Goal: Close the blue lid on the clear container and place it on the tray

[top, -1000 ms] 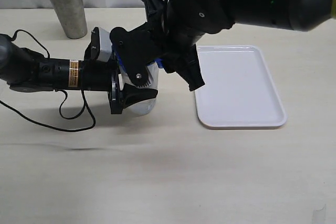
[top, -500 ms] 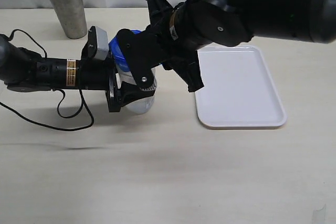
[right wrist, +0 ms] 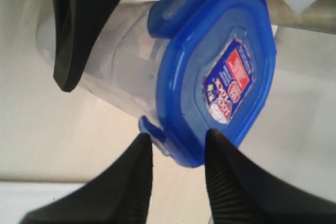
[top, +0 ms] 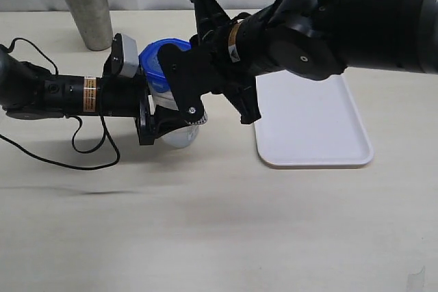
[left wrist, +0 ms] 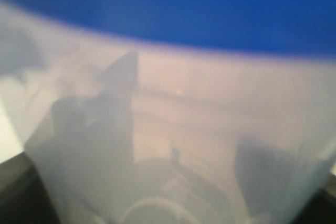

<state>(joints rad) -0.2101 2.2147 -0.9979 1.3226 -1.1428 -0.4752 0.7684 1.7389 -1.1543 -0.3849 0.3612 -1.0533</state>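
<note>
- Right pincer (right wrist: 178, 136): jaws part open, straddling the near edge of the blue lid (right wrist: 220, 72). Fingertips sat right at the rim, beside a side tab. Could not tell if they actually pinched it.
- Left pincer (top: 171, 107): closed wide around the body of the clear container (right wrist: 115, 61), one black finger running along its wall. The container was held tilted, and the bottom looked just off the table (top: 219, 237).
- Lid sat on the container's mouth, sticker (right wrist: 228, 85) facing out. At least one tab stuck out from the wall, so probably not snapped down yet.
- Left wrist view was filled with blurred container wall and a blue band of lid, no more detail.
- Step in hand, as I read it: pressing and locking the lid.
- To do it well: press square onto the rim, not on one corner, or the lid tips off.
- Left grip needs to stay firm and take the push, since the smooth wall could slip.
- Fold the tabs one at a time and check the opposite side seated.
- Tray (top: 342, 158) lay at 3 o'clock of the container, near but apart, nothing on it.
- Steel cup (top: 87, 8) stood at 10 o'clock, well apart, not involved.
- Right arm hung over the tray's far side, so it should clear before the carry.
</note>
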